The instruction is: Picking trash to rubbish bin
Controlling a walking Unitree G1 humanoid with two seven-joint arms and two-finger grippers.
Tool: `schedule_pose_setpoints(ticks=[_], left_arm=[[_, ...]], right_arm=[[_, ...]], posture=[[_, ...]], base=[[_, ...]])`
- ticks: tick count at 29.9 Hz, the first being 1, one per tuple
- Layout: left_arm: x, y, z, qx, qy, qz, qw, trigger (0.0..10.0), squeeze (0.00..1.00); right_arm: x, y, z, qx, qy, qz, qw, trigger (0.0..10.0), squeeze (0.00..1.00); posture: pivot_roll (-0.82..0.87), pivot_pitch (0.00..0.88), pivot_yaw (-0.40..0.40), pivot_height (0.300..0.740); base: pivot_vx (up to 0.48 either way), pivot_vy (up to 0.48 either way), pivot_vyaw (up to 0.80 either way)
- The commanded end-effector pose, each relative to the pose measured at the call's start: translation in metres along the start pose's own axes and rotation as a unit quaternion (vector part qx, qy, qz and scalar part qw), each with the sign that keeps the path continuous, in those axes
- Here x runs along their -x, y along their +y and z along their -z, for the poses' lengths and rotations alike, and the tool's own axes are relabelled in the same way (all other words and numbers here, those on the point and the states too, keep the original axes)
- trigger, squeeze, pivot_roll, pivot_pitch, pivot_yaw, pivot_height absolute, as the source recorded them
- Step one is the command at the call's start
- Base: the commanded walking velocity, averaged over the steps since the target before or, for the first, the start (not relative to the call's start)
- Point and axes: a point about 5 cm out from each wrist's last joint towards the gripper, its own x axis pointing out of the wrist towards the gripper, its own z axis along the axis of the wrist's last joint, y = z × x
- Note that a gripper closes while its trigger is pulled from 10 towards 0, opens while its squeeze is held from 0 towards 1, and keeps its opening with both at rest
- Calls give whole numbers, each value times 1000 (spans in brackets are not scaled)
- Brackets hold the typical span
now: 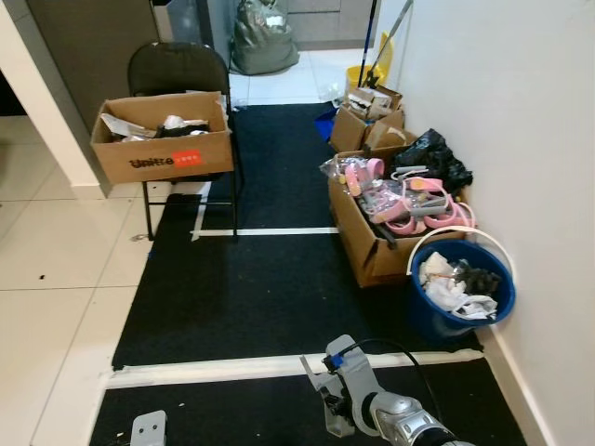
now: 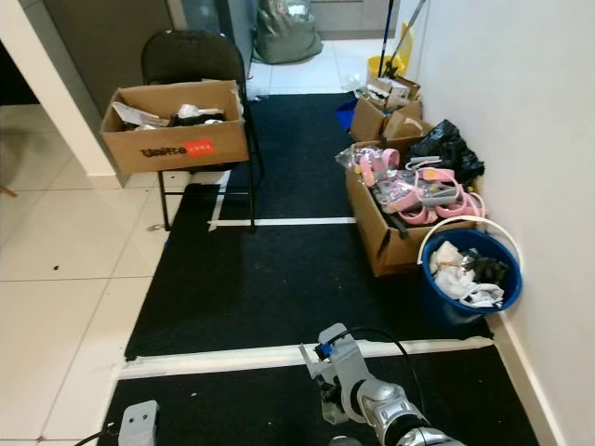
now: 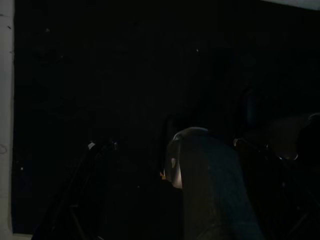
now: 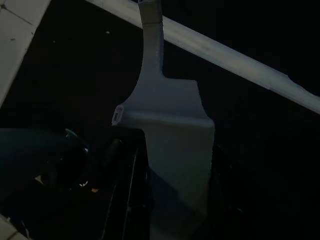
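I cannot tell how the right gripper [image 1: 337, 409] holds its fingers; it hangs low over the black mat [image 1: 260, 288]; the blue bin [image 1: 462, 290], already holding trash, stands far-right of it by the wall, nearer this arm than the left.

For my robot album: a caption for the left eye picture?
Blue bucket of trash beside cardboard boxes.

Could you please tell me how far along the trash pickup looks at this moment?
Done: the blue bucket by the wall already holds crumpled white and dark trash. In hand: nothing visibly; the right arm hangs low over the black mat, and whether its end effector holds anything cannot be made out. Left: the box on the chair still contains wrappers, and the box of pink items stays full.
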Motion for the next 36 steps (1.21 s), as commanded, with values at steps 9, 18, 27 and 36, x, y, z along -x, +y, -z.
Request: schedule_pose_setpoints(ticks=[9,18,27,36], left_arm=[[2,4,9,-8,16,-1,1000,10000,0],[2,5,8,-16,16,1,1000,10000,0],[2,5,8,-20,17,3,1000,10000,0],[2,4,9,-22,20,7,1000,10000,0]], right_arm=[[-1,5,2,-2,0,-11,1000,10000,0],[-1,5,3,-8,-1,-6,1000,10000,0],[-1,4,4,-9,-1,-5,1000,10000,0],[0,4,5,-10,-3,-1,1000,10000,0]], posture=[[-20,60,42,740],[-22,59,45,740],[-21,56,43,740],[-21,54,41,740]], base=[[315,0,0],[315,0,0],[325,0,0],[382,0,0]])
